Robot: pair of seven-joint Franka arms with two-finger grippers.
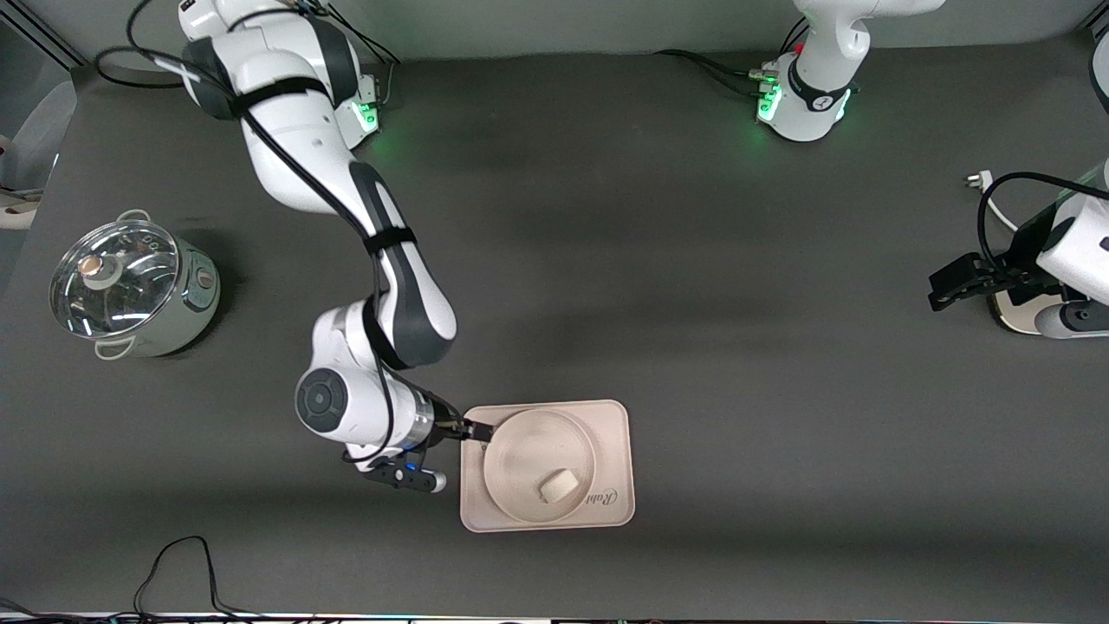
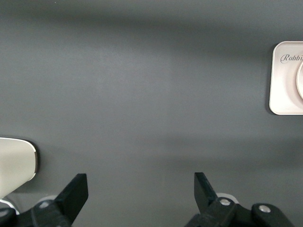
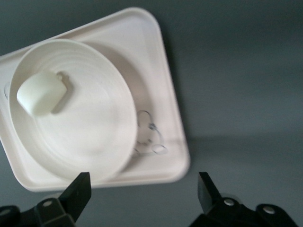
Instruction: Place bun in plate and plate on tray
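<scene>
One tray (image 1: pixel 611 433) bears one plate (image 1: pixel 520 451) holding one bun (image 1: pixel 559 485).

A high front camera is overlooking the whole surface (image 1: pixel 693 260); both wrist cameras are looking down closely, all sharing the tray (image 1: pixel 617 420) (image 2: pixel 284 94) (image 3: pixel 165 94).

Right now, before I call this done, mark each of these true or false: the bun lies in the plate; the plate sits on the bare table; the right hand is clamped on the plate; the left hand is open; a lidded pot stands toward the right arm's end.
1. The bun lies in the plate. True.
2. The plate sits on the bare table. False: it rests on the tray.
3. The right hand is clamped on the plate. False: its fingers are open, at the plate's rim.
4. The left hand is open. True.
5. A lidded pot stands toward the right arm's end. True.
</scene>
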